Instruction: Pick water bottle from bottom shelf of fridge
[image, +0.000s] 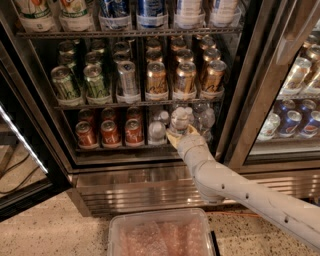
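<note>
The fridge (240, 100) stands open, with its ribbed steel base panel (135, 187) below. On the bottom shelf (115, 147), red cans (109, 132) stand on the left and several clear water bottles on the right. My gripper (181, 134) reaches in from the lower right on a white arm (240, 192). It is closed around the lower body of one water bottle (179, 120), which is tilted with its white cap showing. Another bottle (157, 131) stands just left of it, and more (205, 120) stand behind on the right.
The rack above holds green, silver and gold cans (155, 77). The glass door (20, 150) hangs open on the left. A second cooler with blue cans (295, 122) is on the right. A clear plastic bin (160, 235) sits on the speckled floor below.
</note>
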